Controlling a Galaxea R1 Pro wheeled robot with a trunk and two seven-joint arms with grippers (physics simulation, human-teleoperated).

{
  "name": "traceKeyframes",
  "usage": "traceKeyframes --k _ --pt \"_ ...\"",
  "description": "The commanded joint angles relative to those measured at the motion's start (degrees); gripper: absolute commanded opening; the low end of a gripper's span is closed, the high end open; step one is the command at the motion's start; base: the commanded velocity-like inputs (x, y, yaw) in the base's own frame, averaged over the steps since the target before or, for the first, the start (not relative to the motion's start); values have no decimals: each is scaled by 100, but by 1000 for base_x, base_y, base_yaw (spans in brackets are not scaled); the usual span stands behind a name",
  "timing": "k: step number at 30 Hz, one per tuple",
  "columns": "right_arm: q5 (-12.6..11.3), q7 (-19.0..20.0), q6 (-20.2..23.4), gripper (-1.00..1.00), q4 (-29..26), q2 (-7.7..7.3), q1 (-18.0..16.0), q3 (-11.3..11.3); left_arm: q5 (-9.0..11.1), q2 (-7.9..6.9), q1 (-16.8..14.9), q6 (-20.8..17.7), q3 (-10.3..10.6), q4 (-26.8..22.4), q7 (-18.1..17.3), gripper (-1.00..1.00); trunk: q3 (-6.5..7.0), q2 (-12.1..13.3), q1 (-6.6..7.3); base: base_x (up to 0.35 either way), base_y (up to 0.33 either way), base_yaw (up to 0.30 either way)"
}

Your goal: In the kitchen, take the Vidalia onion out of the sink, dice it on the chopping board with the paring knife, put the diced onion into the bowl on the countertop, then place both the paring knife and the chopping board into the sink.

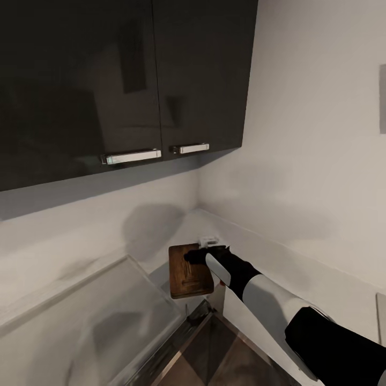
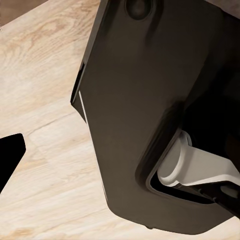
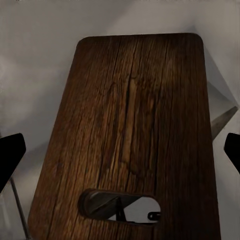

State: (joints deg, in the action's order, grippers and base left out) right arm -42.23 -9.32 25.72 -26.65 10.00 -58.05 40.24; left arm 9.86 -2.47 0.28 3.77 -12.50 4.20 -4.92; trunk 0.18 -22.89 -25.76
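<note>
The brown wooden chopping board [image 1: 188, 272] lies near the corner of the grey countertop [image 1: 177, 225], its handle hole away from me. My right gripper [image 1: 196, 256] hovers just above the board's far half, open. In the right wrist view the board [image 3: 135, 125] lies beyond the gripper [image 3: 120, 155], whose dark fingertips [image 3: 11, 155] are spread wider than the board, nothing between them. The bowl is out of view. The Vidalia onion and the paring knife are out of view. My left gripper [image 2: 120, 150] hangs by the robot's dark base, over wood floor.
Dark upper cabinets [image 1: 123, 80] with steel handles hang over the counter. Pale walls meet in a corner behind the board. The sink's flat pale drainboard [image 1: 102, 316] with a steel rim lies at the lower left. The sink's brownish basin shows below.
</note>
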Motion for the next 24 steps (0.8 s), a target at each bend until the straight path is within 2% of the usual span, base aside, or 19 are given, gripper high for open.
traceKeyframes --k 1,17,24 --pt "-58 -46 5 100 -7 0 -4 30 60 -5 -2 27 -7 15 -36 100 -1 -3 -2 0 0 0" --pt "-66 -26 3 100 -25 0 -4 27 60 -8 -2 27 -7 18 -36 100 -1 -3 -2 -5 0 0" --pt "-66 -26 3 100 -25 0 -4 27 60 -8 -2 27 -7 19 -37 100 -1 -3 -2 -214 0 0"
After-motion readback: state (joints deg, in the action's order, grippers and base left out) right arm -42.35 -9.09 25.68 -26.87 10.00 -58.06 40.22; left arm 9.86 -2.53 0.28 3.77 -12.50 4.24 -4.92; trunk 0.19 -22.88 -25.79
